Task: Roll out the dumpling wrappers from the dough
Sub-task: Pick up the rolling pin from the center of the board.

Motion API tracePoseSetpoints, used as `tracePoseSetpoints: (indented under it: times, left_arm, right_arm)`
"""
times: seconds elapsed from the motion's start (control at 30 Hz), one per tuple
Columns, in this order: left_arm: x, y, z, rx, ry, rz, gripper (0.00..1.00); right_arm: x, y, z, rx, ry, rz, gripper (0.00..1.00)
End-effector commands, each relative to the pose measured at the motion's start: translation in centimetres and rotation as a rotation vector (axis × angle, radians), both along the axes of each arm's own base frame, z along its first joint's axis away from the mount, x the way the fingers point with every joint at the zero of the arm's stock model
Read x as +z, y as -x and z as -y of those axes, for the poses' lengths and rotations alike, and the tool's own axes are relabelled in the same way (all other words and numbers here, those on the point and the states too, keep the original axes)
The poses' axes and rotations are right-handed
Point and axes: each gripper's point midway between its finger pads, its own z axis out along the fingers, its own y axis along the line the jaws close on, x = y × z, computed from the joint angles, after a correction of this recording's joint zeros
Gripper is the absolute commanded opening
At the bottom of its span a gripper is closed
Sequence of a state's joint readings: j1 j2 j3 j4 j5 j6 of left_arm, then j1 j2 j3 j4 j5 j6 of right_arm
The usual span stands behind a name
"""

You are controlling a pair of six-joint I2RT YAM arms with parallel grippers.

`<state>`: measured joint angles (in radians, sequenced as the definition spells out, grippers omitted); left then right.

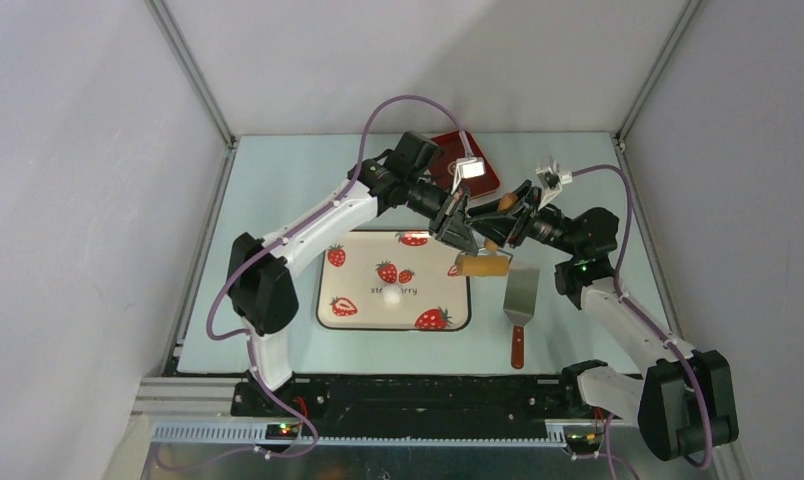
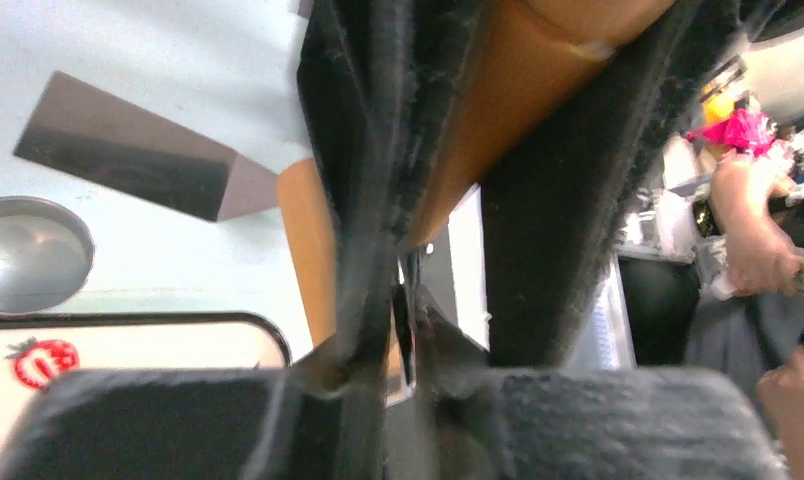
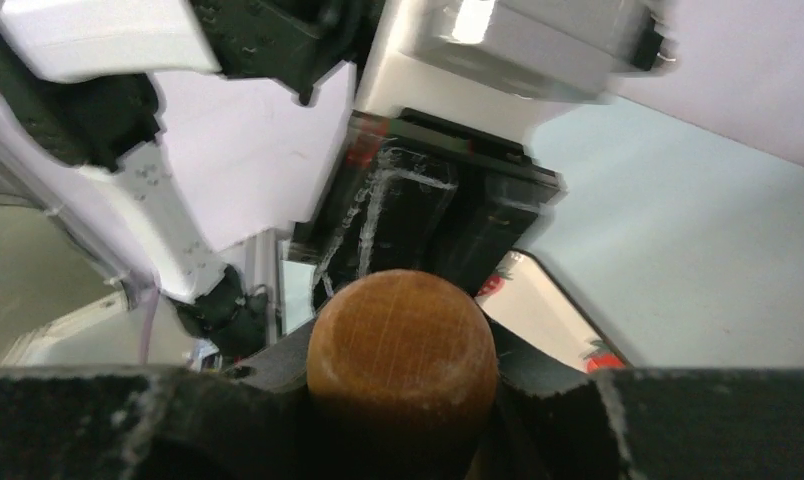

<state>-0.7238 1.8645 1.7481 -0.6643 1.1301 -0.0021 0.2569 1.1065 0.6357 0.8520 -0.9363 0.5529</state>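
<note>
The dough (image 1: 391,296) is a small white ball lying on the strawberry-print tray (image 1: 323,300). No dumpling wrappers are in view. A wooden rolling pin (image 1: 483,264) hangs tilted above the tray's right edge. My right gripper (image 1: 515,215) is shut on its upper handle; in the right wrist view the round wooden end (image 3: 403,350) fills the space between the jaws (image 3: 403,400). My left gripper (image 1: 466,240) is right beside the pin. Its jaws (image 2: 406,330) are shut, with nothing I can make out between them.
A metal scraper (image 1: 521,290) with a reddish handle lies right of the tray, below the grippers. A dark red tray (image 1: 478,180) sits at the back, partly behind the left arm. A small silvery cup (image 2: 28,250) stands next to the tray's edge (image 2: 128,322).
</note>
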Motion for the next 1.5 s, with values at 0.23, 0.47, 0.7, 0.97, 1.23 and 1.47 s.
tracePoseSetpoints:
  times: [0.23, 0.47, 0.7, 0.97, 1.23, 1.47]
  left_arm:
    - [7.1, -0.4, -4.1, 0.022, 0.154, 0.074, 0.85]
    - [7.0, -5.5, -10.3, 0.252, 0.129, 0.102, 1.0]
    - [2.0, -6.6, -11.8, 0.374, -0.019, 0.228, 1.0]
    - [1.0, -5.9, -8.1, 0.274, -0.022, 0.22, 1.0]
    - [1.8, -4.1, -5.3, 0.153, 0.037, 0.162, 1.0]
    - [1.4, -4.3, -4.5, 0.153, 0.023, 0.133, 0.99]
  right_arm:
    - [2.5, -0.2, 0.9, -0.02, 0.014, 0.071, 0.0]
    - [0.7, -4.9, -0.4, -0.218, 0.135, -0.028, 0.0]
    - [0.6, -9.2, -0.8, -0.594, 0.341, 0.043, 0.0]
    - [6.1, -2.7, -0.8, -0.057, -0.033, -0.214, 0.0]
    - [6.5, -0.8, -0.7, -0.002, -0.067, -0.221, 0.0]
    - [7.3, 0.8, -0.9, 0.052, -0.073, -0.195, 0.0]
